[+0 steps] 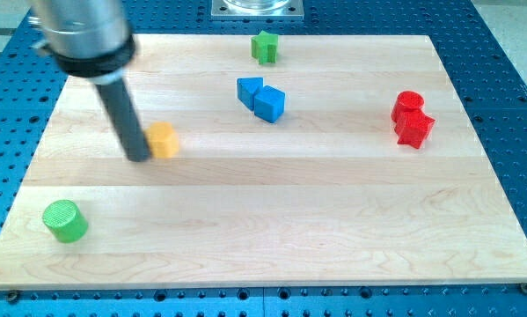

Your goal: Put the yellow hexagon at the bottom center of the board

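Note:
The yellow hexagon (163,139) lies on the wooden board (272,229), left of centre and a little above the middle height. My tip (140,159) is right against its left side, touching or nearly touching it. The rod rises up and to the left from there, and the arm's body fills the view's top left.
A green cylinder (64,220) sits near the bottom left corner. A green star (264,46) is at top centre. Two blue blocks (261,98) touch each other below it. A red cylinder (408,103) and a red star (414,128) touch at the right. The arm hides the board's top left corner.

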`<state>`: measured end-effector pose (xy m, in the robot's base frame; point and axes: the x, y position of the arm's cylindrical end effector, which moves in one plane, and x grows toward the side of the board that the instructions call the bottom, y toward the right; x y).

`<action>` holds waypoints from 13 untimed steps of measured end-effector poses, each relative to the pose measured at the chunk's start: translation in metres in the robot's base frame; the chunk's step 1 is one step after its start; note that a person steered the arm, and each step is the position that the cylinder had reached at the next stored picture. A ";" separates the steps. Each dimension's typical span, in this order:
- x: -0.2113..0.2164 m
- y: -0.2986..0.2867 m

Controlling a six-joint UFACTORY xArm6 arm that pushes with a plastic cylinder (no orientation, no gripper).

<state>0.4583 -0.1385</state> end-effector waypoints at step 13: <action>0.094 0.107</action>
<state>0.5525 -0.0317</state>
